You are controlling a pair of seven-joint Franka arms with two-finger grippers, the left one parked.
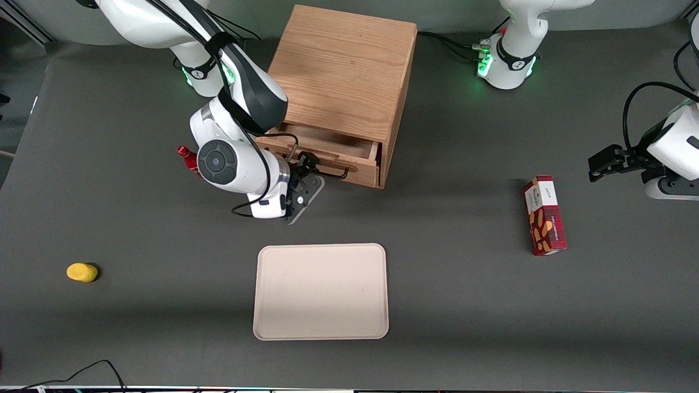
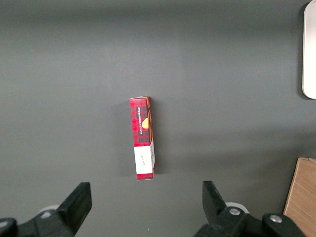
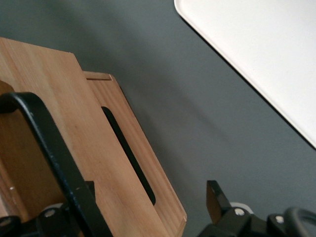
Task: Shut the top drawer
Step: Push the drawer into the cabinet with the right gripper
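Observation:
The wooden cabinet (image 1: 344,71) stands at the back middle of the table. Its top drawer (image 1: 333,146) is pulled out a short way, and I see into its shallow box from above. My right gripper (image 1: 303,173) is at the drawer's front, next to the black wire handle (image 1: 337,176). In the right wrist view the gripper (image 3: 148,197) is open. Its fingers (image 3: 216,200) are in front of the drawer's face, with the black handle (image 3: 47,143) close beside one finger. The fingers hold nothing.
A beige tray (image 1: 321,292) lies nearer the front camera than the cabinet; its corner shows in the right wrist view (image 3: 266,54). A red patterned box (image 1: 544,222) lies toward the parked arm's end. A yellow object (image 1: 82,272) and a red bottle (image 1: 187,158) lie toward the working arm's end.

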